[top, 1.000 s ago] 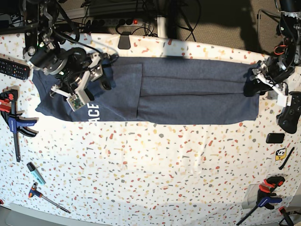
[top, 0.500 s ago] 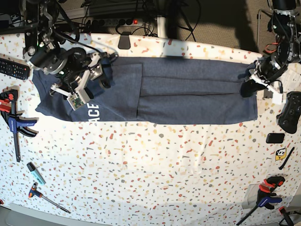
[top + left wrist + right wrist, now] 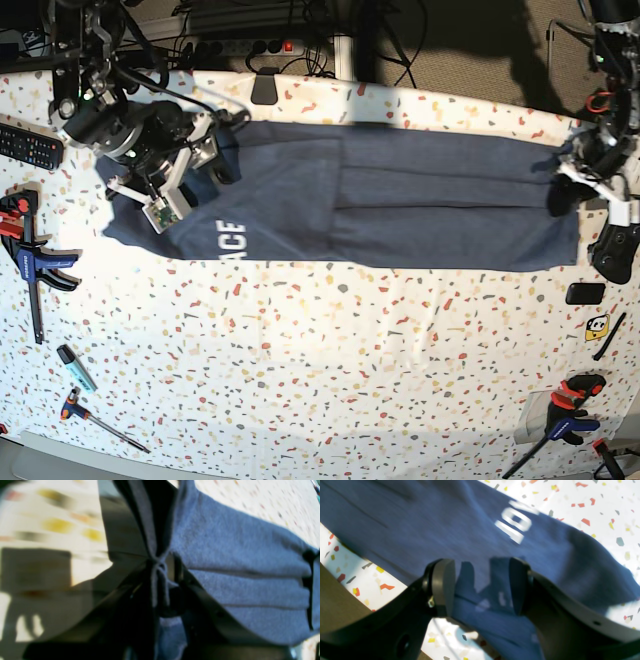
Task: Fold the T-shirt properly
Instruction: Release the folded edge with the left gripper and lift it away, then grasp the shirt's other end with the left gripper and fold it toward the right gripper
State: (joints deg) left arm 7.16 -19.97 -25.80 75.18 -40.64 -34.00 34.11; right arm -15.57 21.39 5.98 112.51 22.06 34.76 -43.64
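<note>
Pinching the T-shirt (image 3: 400, 205) hem, your left end effector (image 3: 162, 590) tensions the garment flat across the worktop (image 3: 330, 370), while your right end effector (image 3: 480, 587) hovers spread over the lettered end.

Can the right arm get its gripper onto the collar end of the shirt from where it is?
Probably yes. The right gripper hangs open directly over the T-shirt near the white lettering, with only cloth between its fingers and nothing blocking it.
</note>
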